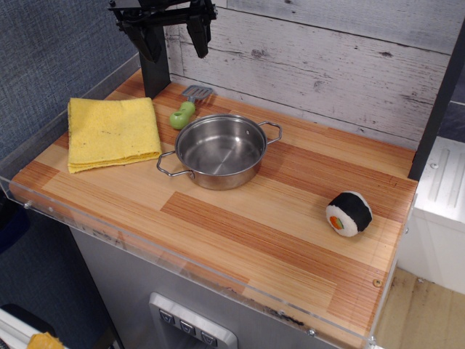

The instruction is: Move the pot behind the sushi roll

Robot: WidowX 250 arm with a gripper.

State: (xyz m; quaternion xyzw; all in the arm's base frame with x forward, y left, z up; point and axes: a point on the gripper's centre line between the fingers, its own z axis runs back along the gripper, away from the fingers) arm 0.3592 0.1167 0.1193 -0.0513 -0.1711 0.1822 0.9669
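The shiny steel pot (pixel 220 150) stands upright and empty in the middle of the wooden tabletop, its wire loop handles pointing front-left and back-right. The sushi roll (pixel 348 214) lies near the right front of the table, its orange and green face turned toward the camera, well apart from the pot. My gripper (pixel 174 40) hangs high at the back left, above and behind the pot, with its black fingers spread open and nothing between them.
A folded yellow cloth (pixel 113 132) lies at the left. A green-handled spatula (pixel 186 107) lies just behind the pot. A white plank wall (pixel 327 58) backs the table; a dark post (pixel 439 94) stands at the right. A clear rim edges the tabletop (pixel 240 233).
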